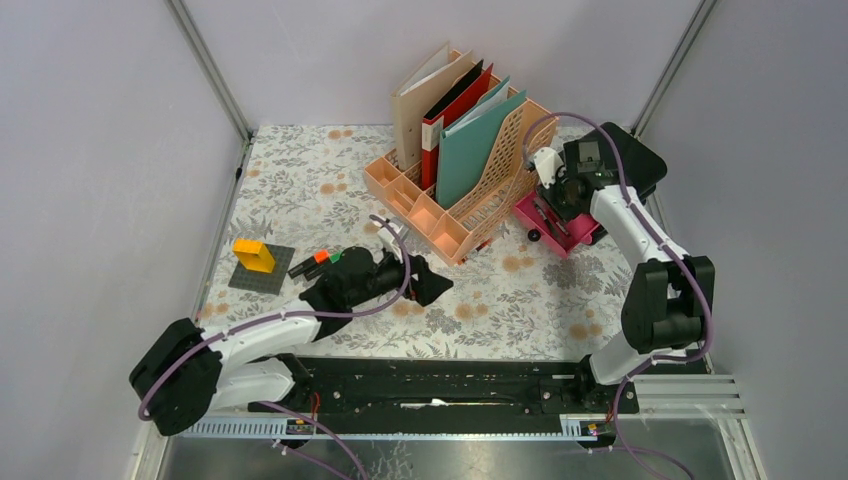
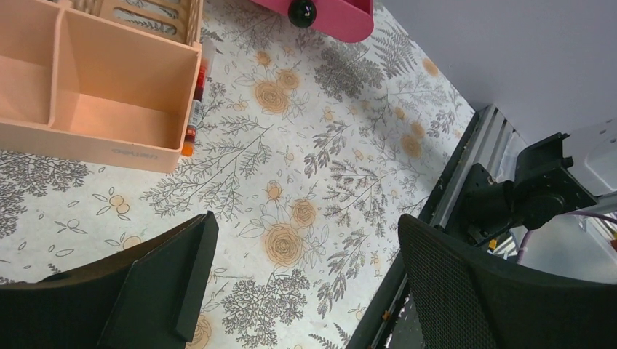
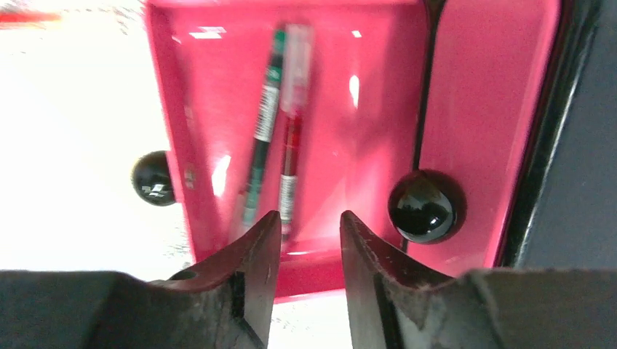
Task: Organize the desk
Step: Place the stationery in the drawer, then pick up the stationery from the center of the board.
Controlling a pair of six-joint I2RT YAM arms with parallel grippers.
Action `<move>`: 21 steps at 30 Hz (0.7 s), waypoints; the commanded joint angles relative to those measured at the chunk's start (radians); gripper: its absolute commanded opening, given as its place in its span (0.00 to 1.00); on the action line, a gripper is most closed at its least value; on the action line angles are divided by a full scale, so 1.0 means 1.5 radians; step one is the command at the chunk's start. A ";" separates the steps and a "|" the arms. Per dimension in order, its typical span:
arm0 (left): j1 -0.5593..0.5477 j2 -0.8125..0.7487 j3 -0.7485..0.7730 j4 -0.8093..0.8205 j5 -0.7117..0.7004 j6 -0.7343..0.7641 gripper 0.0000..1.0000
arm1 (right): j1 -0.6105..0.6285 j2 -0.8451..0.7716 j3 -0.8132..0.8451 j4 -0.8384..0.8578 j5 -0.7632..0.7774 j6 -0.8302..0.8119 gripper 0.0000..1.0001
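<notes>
- The desk (image 1: 520,290), a flat tabletop under a whitish cloth printed with grey leaves and orange-brown flowers, filled the space between grey walls, with both arms bolted at its near edge.
- The left gripper (image 2: 302,269) hung over the middle of the cloth, its jaws spread wide and nothing between them.
- The right gripper (image 3: 309,225) hovered above a pink tray (image 3: 364,131) at the desk's far right. Its fingers were parted only narrowly and held nothing.
- A green pen (image 3: 263,123) and a red pen (image 3: 291,145) lay side by side in the tray.
- A peach file rack (image 1: 455,240) holding upright folders stood at the back centre, the tray just beside it.
- Another red pen (image 2: 195,109) lay on the cloth against the rack's side wall.
- A yellow block (image 1: 254,255) sat on a dark grey plate (image 1: 270,278) at the left, with a few markers (image 1: 318,262) near it.
- The tabletop itself looked stiff and fixed, not something to grip. Its cloth appeared soft and liable to bunch if a finger dragged across it.
- The loose pens and markers seemed light, smooth and apt to roll. They would likely be best pinched across the barrel near mid-length, from straight above.
</notes>
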 commanded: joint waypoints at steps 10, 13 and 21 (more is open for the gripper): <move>-0.100 0.197 0.228 -0.181 -0.099 0.157 0.99 | -0.084 -0.222 0.001 -0.052 -0.475 0.130 0.61; -0.118 0.267 0.293 -0.228 -0.140 0.183 0.98 | -0.154 -0.253 -0.043 -0.015 -0.551 0.150 0.61; -0.133 0.469 0.500 -0.380 -0.242 0.234 0.74 | -0.201 -0.266 -0.083 0.019 -0.568 0.164 0.61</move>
